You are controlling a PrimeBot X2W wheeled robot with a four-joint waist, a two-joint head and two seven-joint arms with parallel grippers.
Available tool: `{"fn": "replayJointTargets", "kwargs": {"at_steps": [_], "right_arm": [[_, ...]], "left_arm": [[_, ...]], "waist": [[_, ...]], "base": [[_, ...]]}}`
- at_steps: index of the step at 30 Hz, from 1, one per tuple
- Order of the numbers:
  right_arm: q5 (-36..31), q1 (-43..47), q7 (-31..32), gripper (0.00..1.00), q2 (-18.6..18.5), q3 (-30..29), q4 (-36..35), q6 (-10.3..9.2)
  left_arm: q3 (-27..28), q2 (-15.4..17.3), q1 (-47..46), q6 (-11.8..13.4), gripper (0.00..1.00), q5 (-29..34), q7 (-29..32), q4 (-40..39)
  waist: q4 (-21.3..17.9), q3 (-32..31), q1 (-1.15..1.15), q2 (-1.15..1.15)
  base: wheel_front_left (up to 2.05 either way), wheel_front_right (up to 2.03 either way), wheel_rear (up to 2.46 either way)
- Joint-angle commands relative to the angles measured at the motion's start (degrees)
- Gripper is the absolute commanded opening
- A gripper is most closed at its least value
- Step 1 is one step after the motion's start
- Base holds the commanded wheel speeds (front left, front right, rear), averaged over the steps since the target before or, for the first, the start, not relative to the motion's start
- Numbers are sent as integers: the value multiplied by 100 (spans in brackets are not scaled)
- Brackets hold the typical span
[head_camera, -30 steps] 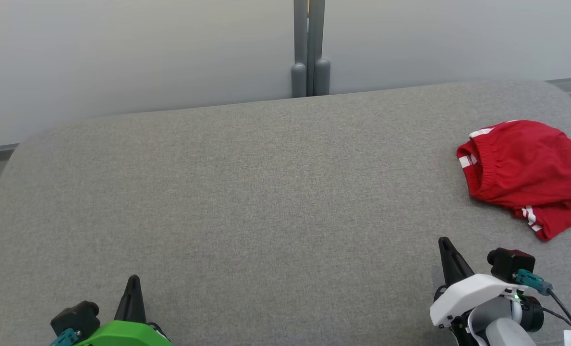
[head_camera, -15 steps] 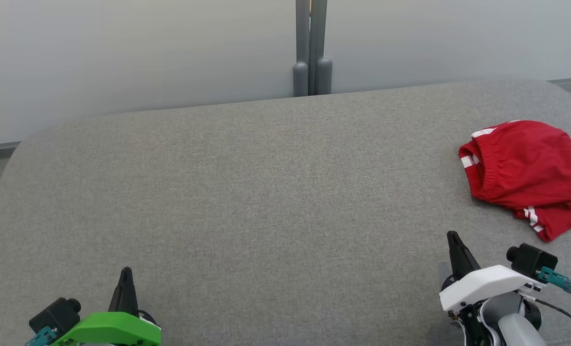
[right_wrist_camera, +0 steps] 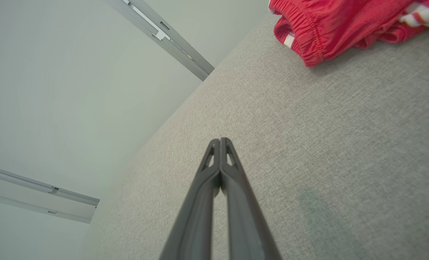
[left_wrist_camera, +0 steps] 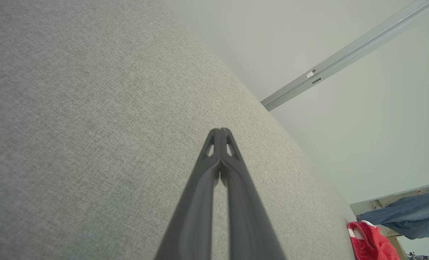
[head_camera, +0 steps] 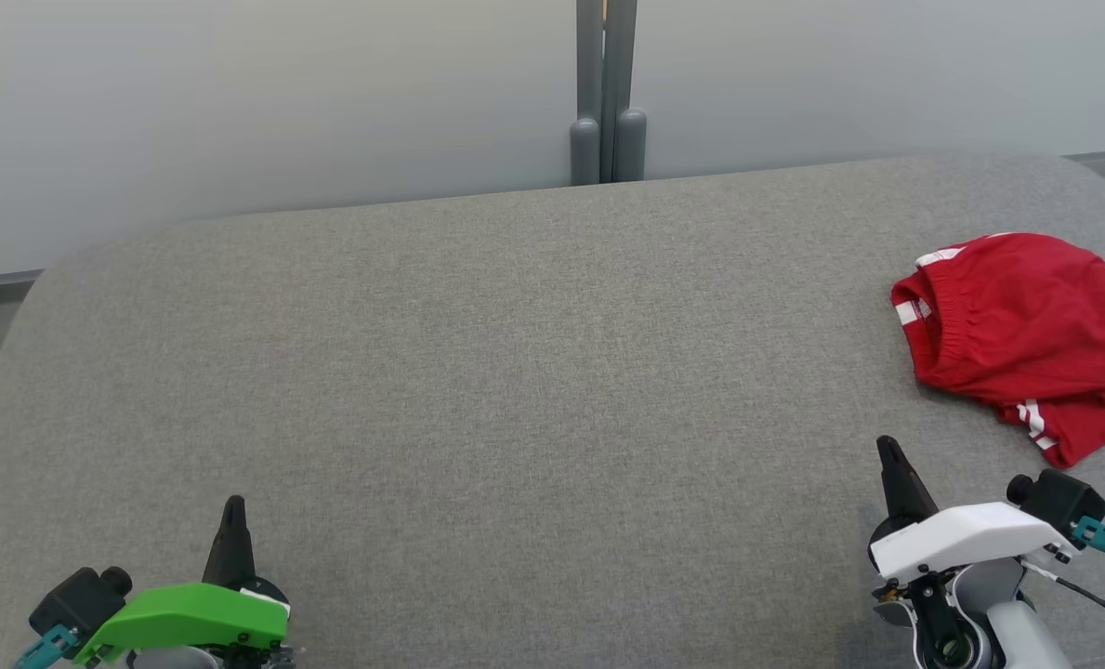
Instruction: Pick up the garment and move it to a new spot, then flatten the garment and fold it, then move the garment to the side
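The garment [head_camera: 1026, 334] is a pair of red shorts with white stripes and an elastic waistband, lying crumpled at the right edge of the grey table [head_camera: 515, 372]. It also appears at the top right of the right wrist view as the garment [right_wrist_camera: 337, 25], and small at the lower right of the left wrist view as the garment [left_wrist_camera: 369, 245]. My right gripper [head_camera: 887, 448] is shut and empty at the lower right, well short of the garment. My left gripper [head_camera: 233, 506] is shut and empty at the lower left. Each wrist view shows its fingers pressed together: left gripper [left_wrist_camera: 220, 130], right gripper [right_wrist_camera: 220, 140].
A pale wall with a grey vertical post [head_camera: 606, 93] stands behind the table's far edge. The table's corners are rounded. A blue-clad person [left_wrist_camera: 409, 216] is at the far right of the left wrist view, beyond the table.
Both grippers have risen a little in the head view, the left drifting leftward and the right drifting rightward. The garment has not moved.
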Motion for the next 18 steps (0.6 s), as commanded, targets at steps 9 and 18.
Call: {"fn": "replayJointTargets", "kwargs": {"at_steps": [9,18], "right_arm": [[746,-69,172,0,-30,-95,-212,1],[1353,-65,320,0,-34,-159,-318,1]], "left_arm": [[102,35,-209,-58,0,-675,172,-167],[172,40,-259,-79,0,-1235,324,-243]], "waist": [[17,9,0,0],[34,19,0,0]], "base": [[0,0,0],[0,0,0]]}}
